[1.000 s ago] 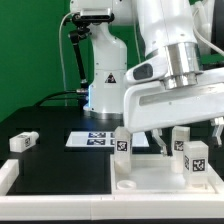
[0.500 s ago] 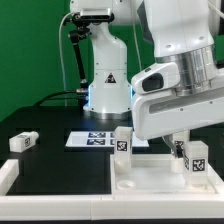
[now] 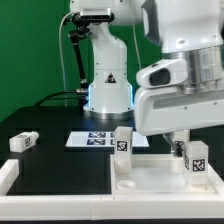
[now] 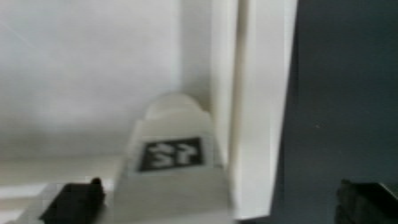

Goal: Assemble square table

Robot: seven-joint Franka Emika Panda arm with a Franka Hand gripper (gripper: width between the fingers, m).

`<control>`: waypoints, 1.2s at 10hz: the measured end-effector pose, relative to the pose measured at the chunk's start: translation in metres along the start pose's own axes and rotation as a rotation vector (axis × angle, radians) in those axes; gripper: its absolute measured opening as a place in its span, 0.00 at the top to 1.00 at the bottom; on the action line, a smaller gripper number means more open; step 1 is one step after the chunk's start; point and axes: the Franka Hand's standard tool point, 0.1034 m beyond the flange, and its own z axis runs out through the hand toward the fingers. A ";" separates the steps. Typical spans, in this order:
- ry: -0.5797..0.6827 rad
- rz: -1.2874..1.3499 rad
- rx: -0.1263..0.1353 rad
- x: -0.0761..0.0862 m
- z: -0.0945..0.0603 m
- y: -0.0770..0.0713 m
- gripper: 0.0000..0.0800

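the claw (image 4: pixel 222 204) hangs wide open and empty above a tagged leg (image 4: pixel 175 150) on the square top (image 3: pixel 150 182), at the exterior view's right. coming down off-centre, a fingertip could strike the leg and topple it.

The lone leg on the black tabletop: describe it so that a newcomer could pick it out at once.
Start at the black table and go from the marker board toward the exterior view's left edge. There a short white tagged leg lies by itself. The other legs stand upright at the square top; it alone lies far from it.
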 end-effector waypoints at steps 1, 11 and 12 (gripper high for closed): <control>0.025 -0.015 -0.002 -0.003 0.006 0.003 0.19; 0.020 0.428 0.004 -0.005 0.008 0.013 0.63; -0.009 0.687 0.020 -0.008 0.008 0.012 0.63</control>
